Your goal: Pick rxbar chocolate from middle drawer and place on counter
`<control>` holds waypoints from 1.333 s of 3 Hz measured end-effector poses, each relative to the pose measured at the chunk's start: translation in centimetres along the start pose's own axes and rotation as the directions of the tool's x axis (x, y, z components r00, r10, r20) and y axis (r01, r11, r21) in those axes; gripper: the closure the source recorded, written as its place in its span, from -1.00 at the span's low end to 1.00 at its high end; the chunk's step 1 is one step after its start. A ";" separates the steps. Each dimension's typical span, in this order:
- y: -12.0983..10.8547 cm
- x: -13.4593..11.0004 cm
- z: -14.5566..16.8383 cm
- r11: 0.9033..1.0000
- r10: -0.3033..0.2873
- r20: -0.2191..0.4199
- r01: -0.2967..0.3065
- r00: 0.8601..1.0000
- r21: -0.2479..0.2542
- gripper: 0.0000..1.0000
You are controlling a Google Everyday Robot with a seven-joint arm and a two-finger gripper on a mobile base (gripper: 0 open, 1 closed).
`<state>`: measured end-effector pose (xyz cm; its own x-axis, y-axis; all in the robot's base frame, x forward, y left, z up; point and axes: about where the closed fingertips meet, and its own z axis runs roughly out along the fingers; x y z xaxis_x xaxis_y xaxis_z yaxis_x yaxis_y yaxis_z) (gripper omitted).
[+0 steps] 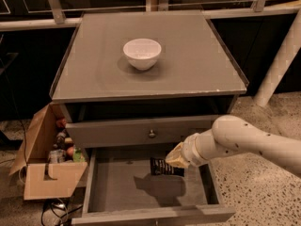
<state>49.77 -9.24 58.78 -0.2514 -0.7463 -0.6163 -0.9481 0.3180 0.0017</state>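
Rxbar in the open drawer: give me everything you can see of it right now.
The rxbar is a small, flat, rectangular bar in a black wrapper with pale print, its long side running left to right. It sits in the rear right part of the open middle drawer, over the plain grey floor. The tool is at its upper right edge and hides that corner. The tool grips the bar, and the bar is held clear of the floor.

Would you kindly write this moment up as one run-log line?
step: pick | tool: in open middle drawer, at rxbar chocolate | rxbar chocolate: in drawer, not yet on counter | counter: holds white bowl
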 end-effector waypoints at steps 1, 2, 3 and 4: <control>0.2 -2.3 -3.2 0.997 -0.066 -0.016 0.066 0.998 0.046 1.00; 0.2 -2.3 -3.2 0.997 -0.066 -0.016 0.066 0.998 0.046 1.00; 0.0 -2.3 -3.0 0.998 -0.058 0.004 0.058 0.998 0.026 1.00; -1.0 -3.6 -6.8 0.994 -0.079 -0.004 0.079 0.997 0.071 1.00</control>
<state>50.31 -10.80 66.34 -0.1768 -0.7712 -0.6115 -0.9486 0.2992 -0.1030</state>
